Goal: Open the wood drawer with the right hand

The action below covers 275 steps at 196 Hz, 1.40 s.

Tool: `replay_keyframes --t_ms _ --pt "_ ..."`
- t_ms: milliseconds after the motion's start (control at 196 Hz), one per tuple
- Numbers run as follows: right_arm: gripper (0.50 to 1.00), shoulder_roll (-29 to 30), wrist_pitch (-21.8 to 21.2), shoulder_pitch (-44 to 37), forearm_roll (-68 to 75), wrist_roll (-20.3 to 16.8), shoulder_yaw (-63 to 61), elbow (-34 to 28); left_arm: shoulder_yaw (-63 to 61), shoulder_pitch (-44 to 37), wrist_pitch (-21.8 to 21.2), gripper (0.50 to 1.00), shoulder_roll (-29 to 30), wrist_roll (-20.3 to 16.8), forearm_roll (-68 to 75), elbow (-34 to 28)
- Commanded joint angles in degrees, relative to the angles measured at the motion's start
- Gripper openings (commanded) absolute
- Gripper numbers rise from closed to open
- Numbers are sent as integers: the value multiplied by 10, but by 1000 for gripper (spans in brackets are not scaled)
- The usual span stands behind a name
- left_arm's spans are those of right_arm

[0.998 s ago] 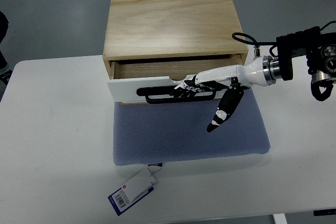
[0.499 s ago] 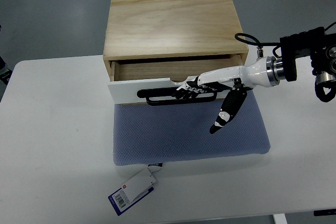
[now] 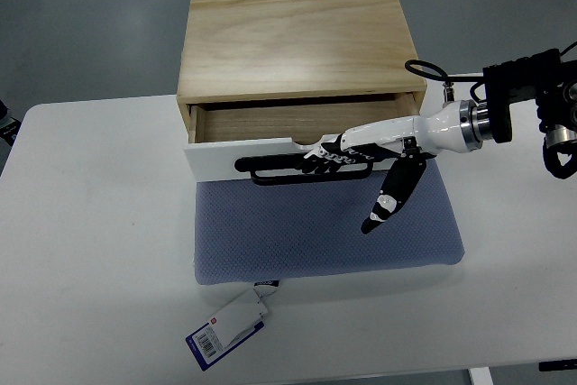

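Right hand (image 3: 347, 152) hooked on drawer (image 3: 270, 151) handle, drawer partly out over blue mat (image 3: 325, 232)

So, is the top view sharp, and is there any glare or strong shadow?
Top view: sharp throughout, even soft light; no glare on the white table; only a faint shadow under the right hand on the drawer handle and blue mat.

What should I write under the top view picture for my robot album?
Robot's right hand hooks the black handle of a partly open wood drawer above a blue mat.
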<state>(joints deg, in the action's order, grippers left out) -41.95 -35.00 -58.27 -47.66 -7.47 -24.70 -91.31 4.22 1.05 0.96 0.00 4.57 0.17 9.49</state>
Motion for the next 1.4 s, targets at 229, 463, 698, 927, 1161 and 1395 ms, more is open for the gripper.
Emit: replay_keyframes --t_ms 229,463,698,927,1161,1395 --pt "956 -5 0 -2 0 1 -2 1 0 0 0 1000 0 0 0 0" --pt "954 -18 0 -8 0 1 -9 2 0 0 0 1000 0 0 0 0" --pt "956 -32 0 -26 38 1 -10 1 0 0 0 1000 0 0 0 0" --pt "956 -44 0 -46 70 1 -12 1 0 0 0 1000 0 0 0 0" --pt "956 -67 0 -49 103 1 -30 0 0 0 0 1000 0 0 0 0" --pt "956 -106 0 -46 126 2 -68 14 0 0 0 1000 0 0 0 0"
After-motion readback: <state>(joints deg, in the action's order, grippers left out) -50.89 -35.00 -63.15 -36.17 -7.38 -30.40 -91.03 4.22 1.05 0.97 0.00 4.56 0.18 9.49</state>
